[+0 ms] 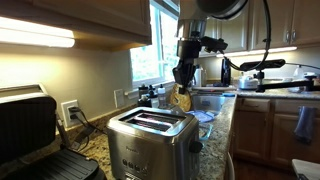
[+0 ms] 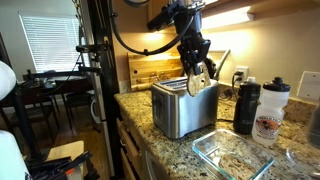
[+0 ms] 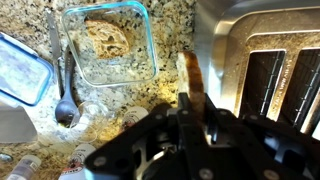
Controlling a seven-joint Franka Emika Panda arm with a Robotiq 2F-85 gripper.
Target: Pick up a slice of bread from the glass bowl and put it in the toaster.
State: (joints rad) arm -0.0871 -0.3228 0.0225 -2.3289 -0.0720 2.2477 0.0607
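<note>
no legible text anywhere, printed emblem on white bottle (image 2: 268, 112) too small to read

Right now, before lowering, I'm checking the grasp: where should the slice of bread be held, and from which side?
By its upper edge, from above, the gripper pinching both flat faces: the slice of bread hangs on edge, leaving its lower part free for a toaster slot.

Silver toaster (image 1: 150, 140), tan bread (image 3: 192, 78) w/ brown crust, speckled counter (image 3: 170, 40).
</note>
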